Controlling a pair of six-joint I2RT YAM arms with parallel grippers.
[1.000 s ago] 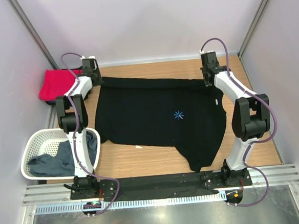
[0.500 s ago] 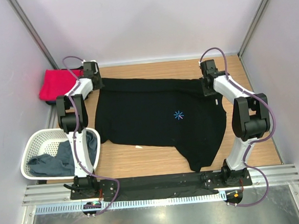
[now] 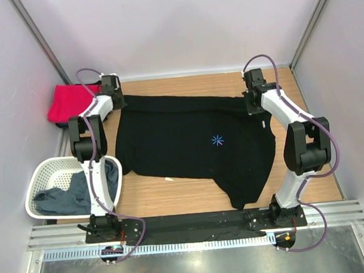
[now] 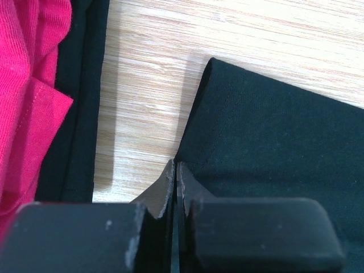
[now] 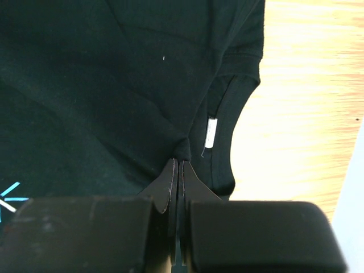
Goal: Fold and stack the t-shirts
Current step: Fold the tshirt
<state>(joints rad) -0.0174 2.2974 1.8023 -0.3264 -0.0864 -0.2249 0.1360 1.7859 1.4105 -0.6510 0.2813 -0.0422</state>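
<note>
Folding is hardly begun. The black t-shirt (image 3: pixel 195 142) lies spread on the bench (image 3: pixel 174 196), with the left fingers (image 4: pixel 166 190) and right fingers (image 5: pixel 169 185) closed, each pinching the edge of the flap being folded over from its far side. The red t-shirt (image 3: pixel 67 102) seems already folded at the far left, and the grey-blue t-shirt (image 3: pixel 68 199) waits in the laundry basket (image 3: pixel 38 176). The white collar tag (image 5: pixel 211 132) has no readable writing; the light-blue starburst mark (image 3: pixel 217 140) is the only print.
</note>
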